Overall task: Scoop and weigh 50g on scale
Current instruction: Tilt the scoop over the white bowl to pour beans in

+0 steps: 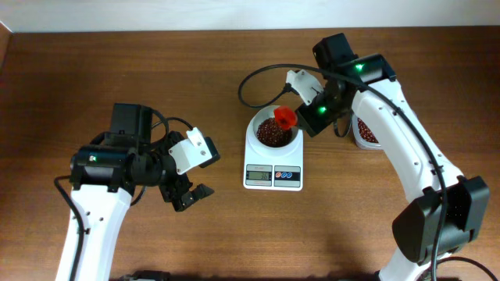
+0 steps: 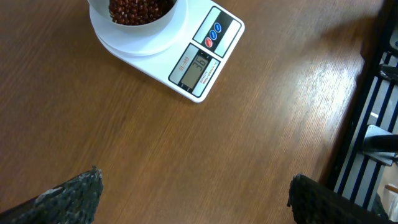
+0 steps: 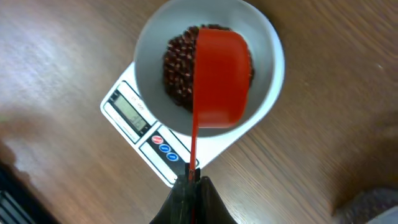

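Red plastic is filling the nearest part of the right wrist view. The right gripper [image 3: 193,186] is clamping tight on the thin handle of the scoop [image 3: 217,78]. The scoop's cup is hanging over the bowl [image 3: 146,68] with its smooth back turned towards the camera, so it seems to be tipping its load out. Beneath it a heap of dark red beans [image 3: 177,62] is lying in the middle of the bowl. The bowl is sitting on the scale [image 3: 163,163], which is resting near the centre of the wooden table [image 1: 234,242] with its display [image 2: 198,65] and buttons facing the robot. The digits look like thirty-six, though they are small, so the weight is probably falling short of fifty. Doing this step well means rolling the wrist in small amounts and letting the reading settle between trickles. It also means holding the scoop clear of the rim, so that it is not pressing on the bowl and skewing the number; whether they are touching now I cannot tell. A part-filled scoop looks wiser for any top-up. Farther off, past the right arm, a container of beans [image 1: 364,133] is standing beside the scale. On the robot's left, the left gripper [image 2: 196,183] is hovering well apart from the scale over bare wood, fingers spread wide and holding nothing.
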